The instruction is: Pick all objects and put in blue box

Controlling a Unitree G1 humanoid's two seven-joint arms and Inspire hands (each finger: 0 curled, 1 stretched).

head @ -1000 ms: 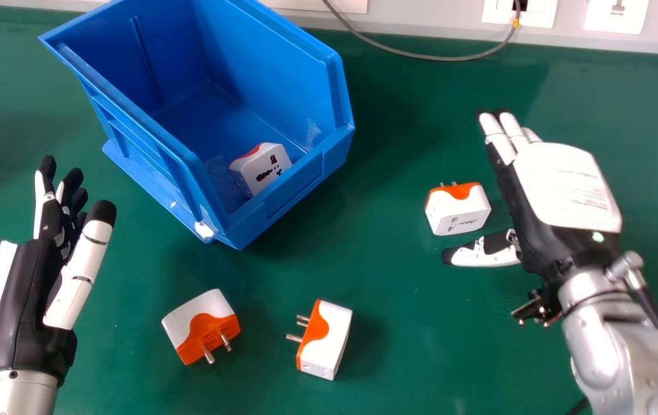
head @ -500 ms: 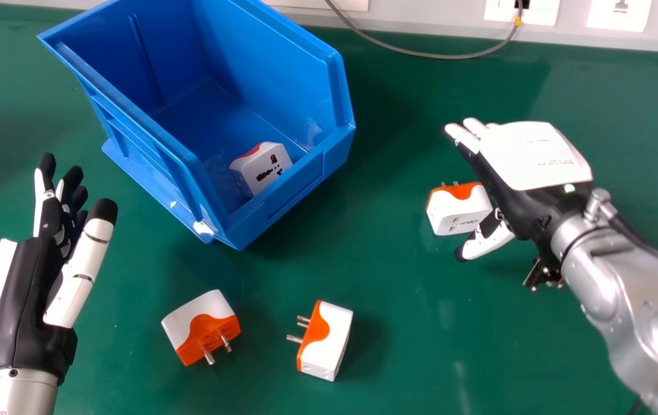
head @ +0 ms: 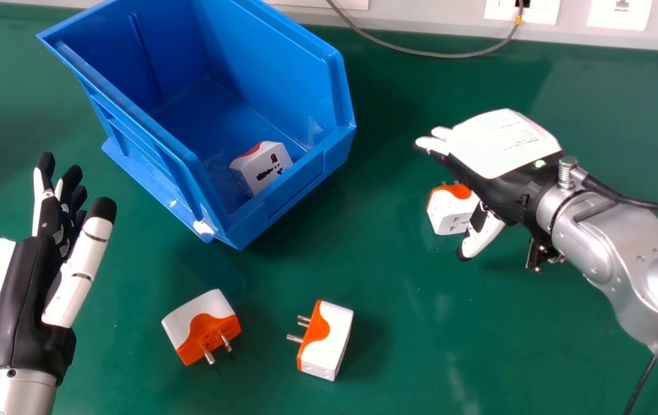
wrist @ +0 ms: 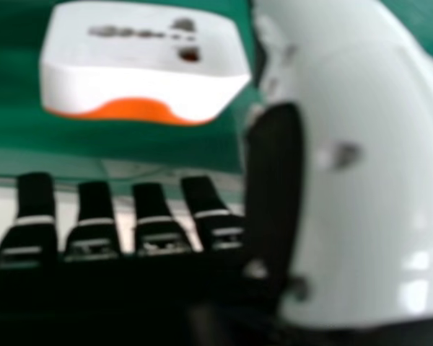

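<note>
As the hand [head: 493, 151] hovers, an adapter [head: 447, 214] lies alongside.

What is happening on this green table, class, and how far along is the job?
A robot is clearing adapter plugs into a blue box. One adapter is already inside. The right robot hand, fingers and thumb open, is at a second adapter, apparently about to grasp it. Two more adapters lie on the table nearer the robot, pins showing. The left robot hand is idle and open at the view's left.
</note>
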